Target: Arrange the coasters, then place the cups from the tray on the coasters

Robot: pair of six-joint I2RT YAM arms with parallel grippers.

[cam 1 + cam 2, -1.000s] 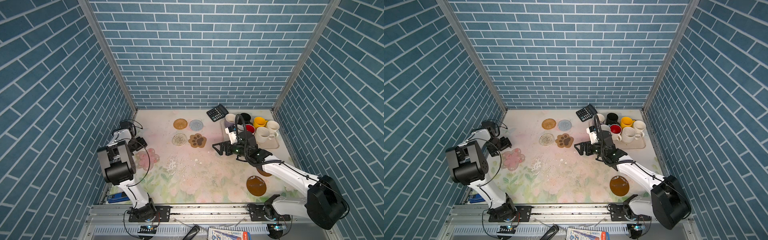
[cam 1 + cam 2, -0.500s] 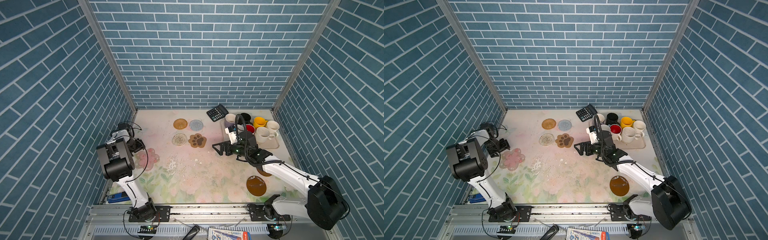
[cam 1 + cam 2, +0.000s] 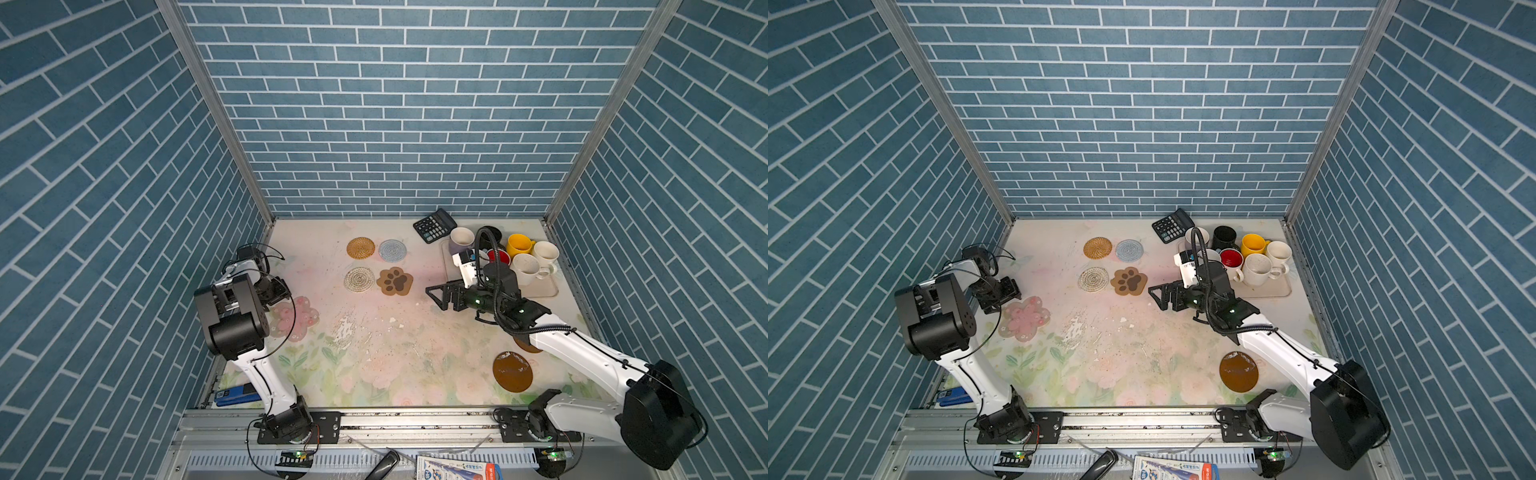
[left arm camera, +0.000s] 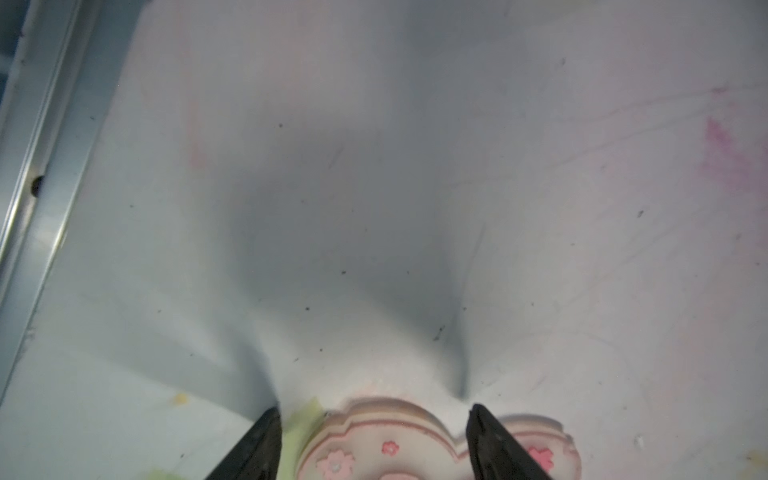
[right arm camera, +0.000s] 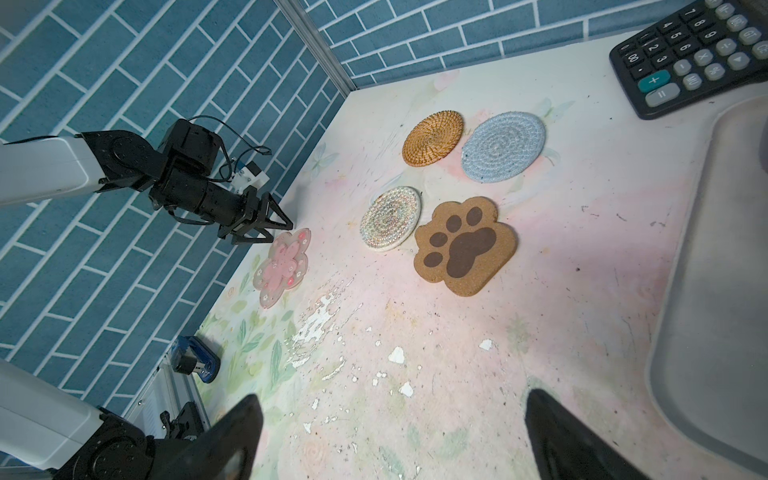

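Note:
The pink-white flowery coaster [image 3: 293, 318] lies at the left, and my left gripper [image 3: 284, 293] is low at its far edge. In the left wrist view the left gripper [image 4: 374, 413] is open, with a petal of that coaster [image 4: 386, 440] between its fingers. Woven tan [image 3: 360, 248], blue-grey [image 3: 392, 250], lacy [image 3: 359, 279] and paw [image 3: 395, 281] coasters form a square at the back. One amber disc [image 3: 512, 371] lies front right. Another [image 3: 525, 345] is half hidden under the right arm. Several cups stand on the tray [image 3: 544, 289]. My right gripper [image 3: 436, 297] hovers open and empty beside the tray.
A black calculator [image 3: 434, 225] lies at the back next to the lavender cup [image 3: 460, 239]. A blue object [image 3: 237, 395] sits on the table's front left corner. Brick walls close in three sides, and a metal rail [image 4: 37, 166] runs close by the left gripper.
My left gripper has shifted slightly toward the flowery coaster and its jaws have narrowed a little. The right arm has moved slightly.

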